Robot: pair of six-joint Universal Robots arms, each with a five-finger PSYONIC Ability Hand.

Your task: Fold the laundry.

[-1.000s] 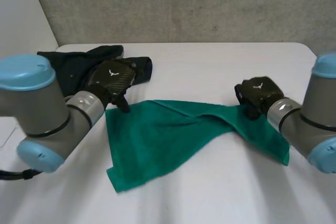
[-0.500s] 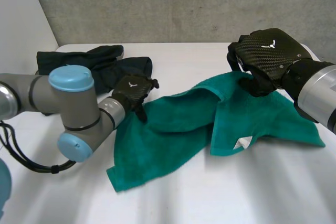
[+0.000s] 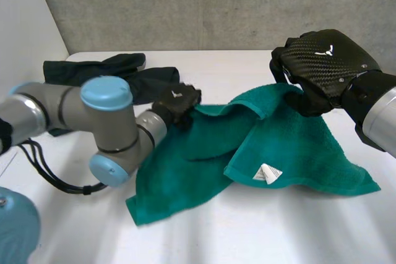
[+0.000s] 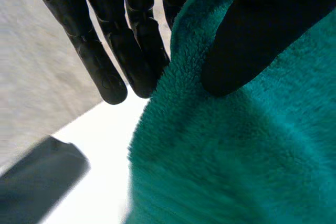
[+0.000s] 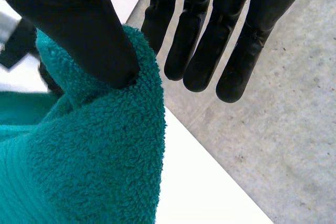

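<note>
Green towel (image 5: pixel 89 156) edge in pinch of right hand (image 5: pixel 68 24); white table (image 5: pixel 194 195) below

We are finding the left arm (image 3: pixel 117 131) covering part of the dark clothes (image 3: pixel 93 67), the green towel (image 3: pixel 297 146) hiding part of the left hand (image 4: pixel 128 30), and the white label (image 3: pixel 267 173) too small to read.

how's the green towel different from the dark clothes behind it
Colour: the green towel is teal, the dark clothes near black. State: the green towel is pinched by the left hand and the right hand, with one side raised; the dark clothes lie in a heap, held by neither. Both rest on the white table.
</note>
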